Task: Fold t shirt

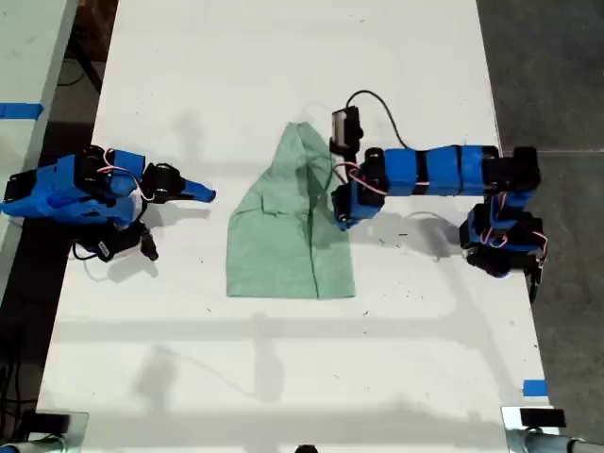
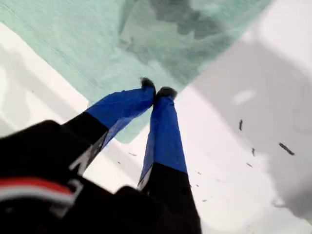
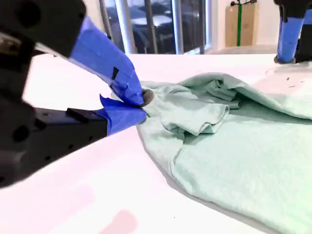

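Both pincers closed, my first gripper (image 2: 158, 92) at t shirt (image 1: 293, 226), my second gripper (image 3: 144, 105) near

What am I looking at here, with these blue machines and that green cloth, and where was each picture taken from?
These are my two small blue robot arms on a white table. One picture looks down from above; the other two come from cameras riding on each arm's claw.

Between the arms lies a small pale mint-green cotton t shirt, partly folded.

My first claw, on the exterior view's right, hangs over the shirt's edge with its tips together. I cannot tell whether cloth is pinched between them.

My second claw, on the exterior view's left, lies low near the table, shut. From above it sits apart from the shirt, holding nothing.
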Motion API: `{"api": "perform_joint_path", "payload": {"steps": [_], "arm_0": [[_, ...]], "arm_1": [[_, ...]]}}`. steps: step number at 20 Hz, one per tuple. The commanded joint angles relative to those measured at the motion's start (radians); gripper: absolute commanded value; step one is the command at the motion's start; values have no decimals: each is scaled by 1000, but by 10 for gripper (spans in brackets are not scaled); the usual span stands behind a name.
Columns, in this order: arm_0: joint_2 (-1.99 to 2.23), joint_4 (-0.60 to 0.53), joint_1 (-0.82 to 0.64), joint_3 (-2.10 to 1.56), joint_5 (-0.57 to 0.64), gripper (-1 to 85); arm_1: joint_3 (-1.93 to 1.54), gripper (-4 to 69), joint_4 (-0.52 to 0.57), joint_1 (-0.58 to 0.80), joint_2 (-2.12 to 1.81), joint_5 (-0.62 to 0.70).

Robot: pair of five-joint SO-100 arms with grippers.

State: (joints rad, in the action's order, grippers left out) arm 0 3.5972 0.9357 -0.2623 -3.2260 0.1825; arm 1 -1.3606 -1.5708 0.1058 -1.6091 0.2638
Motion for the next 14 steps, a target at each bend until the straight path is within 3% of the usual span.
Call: {"api": "perform_joint_path", "payload": {"steps": [1, 6, 8, 10, 12, 14], "arm_0": [[9, 3, -2, 0, 0, -1], [9, 0, -5, 3, 0, -1], [9, 0, -5, 3, 0, -1], [9, 2, -5, 5, -2, -1], [9, 3, -8, 5, -2, -1], [9, 2, -14, 2, -2, -1]], "arm_1": [[-302, -17, 72, 15, -377, -35], [-1126, -16, 451, 12, -969, -91], [-1396, -11, 555, 37, -1243, -78], [-1601, 22, 497, 74, -1580, -78], [-1740, 22, 310, 95, -1907, -103], [-1738, 22, 331, 92, -1902, -101]]}}
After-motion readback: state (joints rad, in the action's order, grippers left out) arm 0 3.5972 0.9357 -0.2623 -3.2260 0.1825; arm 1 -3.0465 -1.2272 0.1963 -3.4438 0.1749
